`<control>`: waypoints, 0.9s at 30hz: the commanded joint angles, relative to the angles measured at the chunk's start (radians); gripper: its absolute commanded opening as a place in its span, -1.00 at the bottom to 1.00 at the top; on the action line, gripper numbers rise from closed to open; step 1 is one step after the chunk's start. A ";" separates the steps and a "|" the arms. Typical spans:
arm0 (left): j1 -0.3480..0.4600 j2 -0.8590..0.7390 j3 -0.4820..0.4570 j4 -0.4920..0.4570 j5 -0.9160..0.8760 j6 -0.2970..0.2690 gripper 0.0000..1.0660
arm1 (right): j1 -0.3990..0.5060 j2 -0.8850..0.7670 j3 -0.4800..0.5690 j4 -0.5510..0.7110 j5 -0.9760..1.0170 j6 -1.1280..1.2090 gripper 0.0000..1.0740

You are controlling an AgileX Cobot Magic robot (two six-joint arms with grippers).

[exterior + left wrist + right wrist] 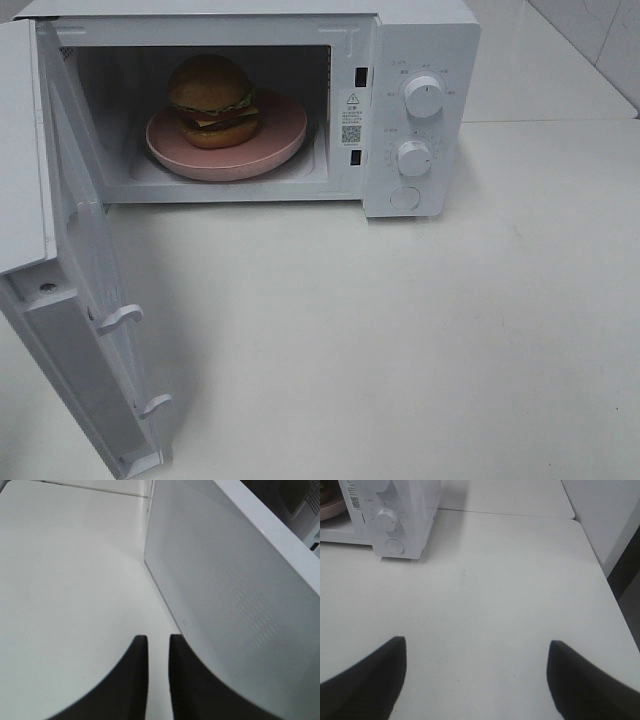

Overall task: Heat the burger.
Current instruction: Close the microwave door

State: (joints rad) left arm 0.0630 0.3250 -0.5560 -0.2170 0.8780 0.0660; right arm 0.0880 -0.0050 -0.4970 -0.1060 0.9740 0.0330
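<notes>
Glossy burger (pixel 211 100) — smooth pink plate (pixel 287 132)

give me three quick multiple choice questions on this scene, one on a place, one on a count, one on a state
1. Where is the burger?
A) on a chopping board
B) on the pink plate inside the microwave
C) on top of the microwave

2. How many round knobs are on its control panel?
A) one
B) four
C) two

3. The microwave door is:
A) swung open
B) shut
C) removed

Answers: 1 B, it sits on the plate in the cavity; 2 C, one knob sits above the other; 3 A, the door stands out to the left with the cavity exposed.
</notes>
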 commanded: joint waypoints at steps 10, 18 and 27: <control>-0.001 0.059 0.164 -0.142 -0.464 0.192 -1.00 | -0.004 -0.025 0.003 0.003 -0.015 0.006 0.36; -0.001 0.152 0.265 -0.203 -0.648 0.275 -1.00 | -0.004 -0.025 0.003 0.003 -0.015 0.006 0.36; -0.001 0.305 0.321 -0.196 -0.878 0.277 -1.00 | -0.004 -0.025 0.003 0.003 -0.015 0.006 0.36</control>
State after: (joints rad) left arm 0.0630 0.6270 -0.2390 -0.4050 0.0400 0.3380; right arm 0.0880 -0.0050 -0.4970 -0.1060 0.9740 0.0330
